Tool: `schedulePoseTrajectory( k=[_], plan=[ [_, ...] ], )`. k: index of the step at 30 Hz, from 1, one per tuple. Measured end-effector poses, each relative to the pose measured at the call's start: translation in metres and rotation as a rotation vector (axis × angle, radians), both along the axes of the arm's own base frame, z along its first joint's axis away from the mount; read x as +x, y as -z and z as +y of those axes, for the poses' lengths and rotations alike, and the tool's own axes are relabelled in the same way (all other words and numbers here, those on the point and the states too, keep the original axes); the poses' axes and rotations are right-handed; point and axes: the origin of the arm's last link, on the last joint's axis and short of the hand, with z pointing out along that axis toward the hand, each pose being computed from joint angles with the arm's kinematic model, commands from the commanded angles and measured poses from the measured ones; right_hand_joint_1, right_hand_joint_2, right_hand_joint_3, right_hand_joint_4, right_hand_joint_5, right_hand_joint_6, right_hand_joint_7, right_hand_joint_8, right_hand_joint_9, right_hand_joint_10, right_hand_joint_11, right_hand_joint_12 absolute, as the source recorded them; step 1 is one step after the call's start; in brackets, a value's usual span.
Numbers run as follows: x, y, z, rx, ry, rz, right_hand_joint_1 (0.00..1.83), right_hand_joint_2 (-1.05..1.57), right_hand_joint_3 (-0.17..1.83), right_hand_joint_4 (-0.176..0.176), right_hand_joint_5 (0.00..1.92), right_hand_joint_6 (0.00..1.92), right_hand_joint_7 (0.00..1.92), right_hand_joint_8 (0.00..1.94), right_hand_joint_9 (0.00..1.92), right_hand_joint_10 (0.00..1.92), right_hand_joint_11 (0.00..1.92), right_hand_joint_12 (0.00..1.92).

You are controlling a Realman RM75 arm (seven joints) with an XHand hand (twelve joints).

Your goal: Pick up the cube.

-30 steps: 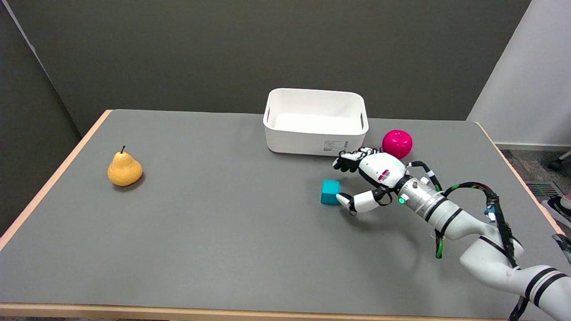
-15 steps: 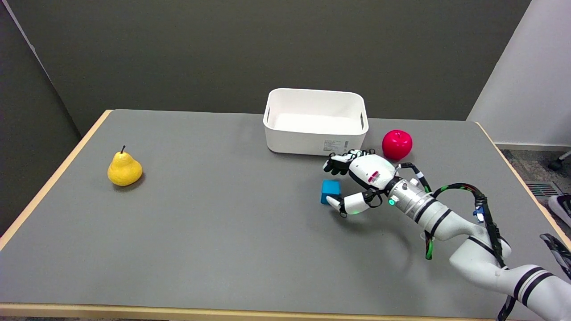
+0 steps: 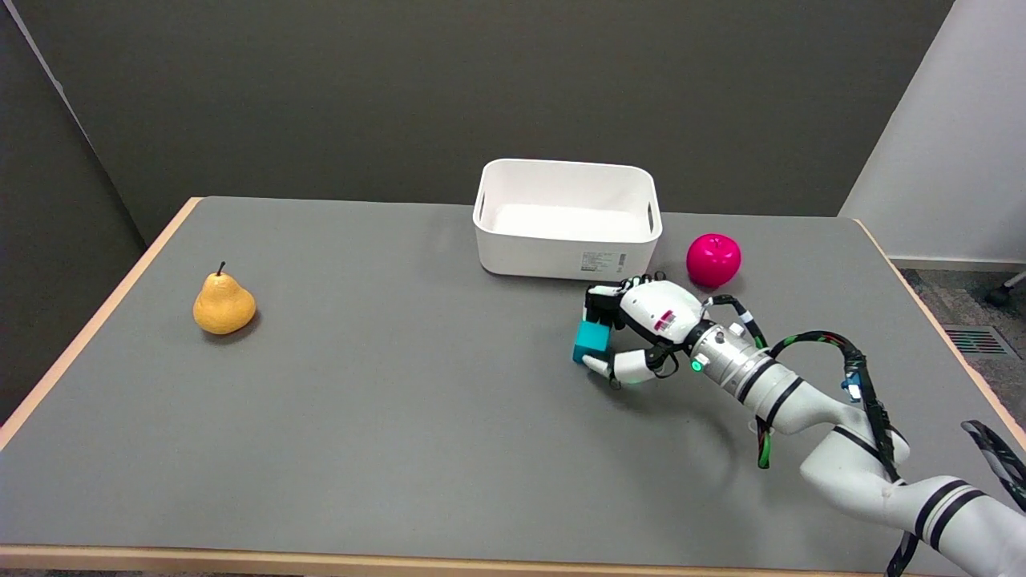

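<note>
While the cube (image 3: 591, 340) sits on the table, right hand (image 3: 641, 330) fingers (image 3: 603, 303) clamp it

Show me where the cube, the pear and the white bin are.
cube (image 3: 591, 339): head view, its teal front face.
pear (image 3: 224, 304): head view, its round body.
white bin (image 3: 561, 255): head view, its front wall.

The right hand (image 3: 641, 324) covers the right side of the teal cube (image 3: 591, 340); whether the cube's underside touches the grey table (image 3: 401, 417) cannot be told. Behind the hand, the arm (image 3: 842, 449) is cut off by the lower right edge. The label on the white bin (image 3: 561, 256) beyond the hand is too small to read.
</note>
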Motion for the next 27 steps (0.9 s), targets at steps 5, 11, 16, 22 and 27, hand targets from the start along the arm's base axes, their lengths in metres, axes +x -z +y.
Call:
schedulePoseTrajectory(
  k=[5, 11, 16, 22, 27],
  plan=[
    [0.0, 0.001, 0.0, 0.001, -0.001, 0.002, 1.18, 1.02, 0.43, -0.071, 0.67, 1.46, 0.9, 1.34, 0.82, 1.43, 0.6, 1.82],
    [0.002, 0.002, -0.001, 0.007, -0.017, 0.019, 1.2, 0.92, 0.65, -0.091, 0.7, 1.45, 0.91, 1.45, 0.87, 1.59, 0.51, 1.92],
    [0.012, 0.002, -0.002, 0.013, -0.057, 0.03, 1.19, 0.91, 0.68, -0.093, 0.7, 1.45, 0.9, 1.47, 0.88, 1.62, 0.52, 1.92],
    [0.039, 0.002, -0.006, 0.022, -0.152, 0.047, 1.19, 0.9, 0.7, -0.095, 0.71, 1.45, 0.9, 1.5, 0.88, 1.65, 0.52, 1.92],
    [0.07, 0.001, -0.011, 0.022, -0.252, 0.083, 1.19, 0.9, 0.7, -0.1, 0.71, 1.45, 0.89, 1.51, 0.88, 1.68, 0.5, 1.92]
  ],
)
